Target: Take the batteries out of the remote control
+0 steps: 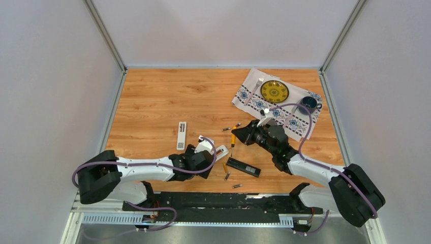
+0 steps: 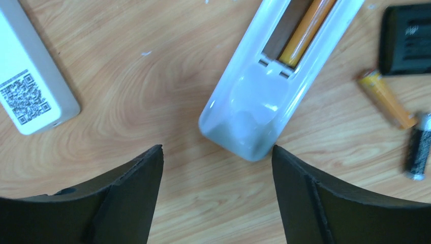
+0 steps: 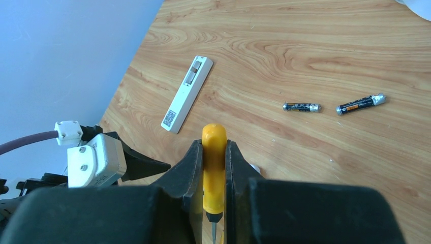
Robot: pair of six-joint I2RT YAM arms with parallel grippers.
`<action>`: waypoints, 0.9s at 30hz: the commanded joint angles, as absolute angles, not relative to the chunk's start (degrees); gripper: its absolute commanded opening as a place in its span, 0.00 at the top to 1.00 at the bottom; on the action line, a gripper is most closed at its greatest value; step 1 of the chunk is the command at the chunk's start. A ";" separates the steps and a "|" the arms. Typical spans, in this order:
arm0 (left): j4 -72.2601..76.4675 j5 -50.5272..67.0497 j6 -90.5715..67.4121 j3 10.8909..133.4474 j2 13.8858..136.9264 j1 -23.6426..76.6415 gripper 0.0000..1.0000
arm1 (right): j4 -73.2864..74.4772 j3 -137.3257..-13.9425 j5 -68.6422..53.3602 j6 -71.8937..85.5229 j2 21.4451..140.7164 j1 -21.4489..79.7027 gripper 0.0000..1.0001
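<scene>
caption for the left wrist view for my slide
Open left gripper over a white remote, one orange battery in its open bay, two loose batteries beside it

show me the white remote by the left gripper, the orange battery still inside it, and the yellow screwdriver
white remote [image 2: 249, 109]: left wrist view, its closed rounded end
orange battery [image 2: 306, 29]: left wrist view, its exposed side in the open compartment
yellow screwdriver [image 3: 214, 152]: right wrist view, upper part of its handle

My fingers [image 2: 122, 203] are black. The remote [image 2: 249, 112] is white, the battery [image 2: 306, 31] in it golden-orange. My screwdriver [image 3: 214, 168] handle is yellow. The table [image 2: 152, 76] is honey-brown wood grain.
</scene>
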State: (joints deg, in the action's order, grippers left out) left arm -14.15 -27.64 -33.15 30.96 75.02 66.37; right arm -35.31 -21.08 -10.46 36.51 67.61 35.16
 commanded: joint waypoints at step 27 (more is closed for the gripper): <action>-11.25 -22.85 -25.76 38.23 81.91 56.34 0.25 | -35.51 -22.76 -10.02 34.98 66.09 34.98 1.00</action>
State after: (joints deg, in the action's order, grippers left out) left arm -13.67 -24.93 -28.14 35.59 80.07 57.89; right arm -34.02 -21.08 -10.48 36.10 67.13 35.16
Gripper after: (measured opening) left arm 0.758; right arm 0.132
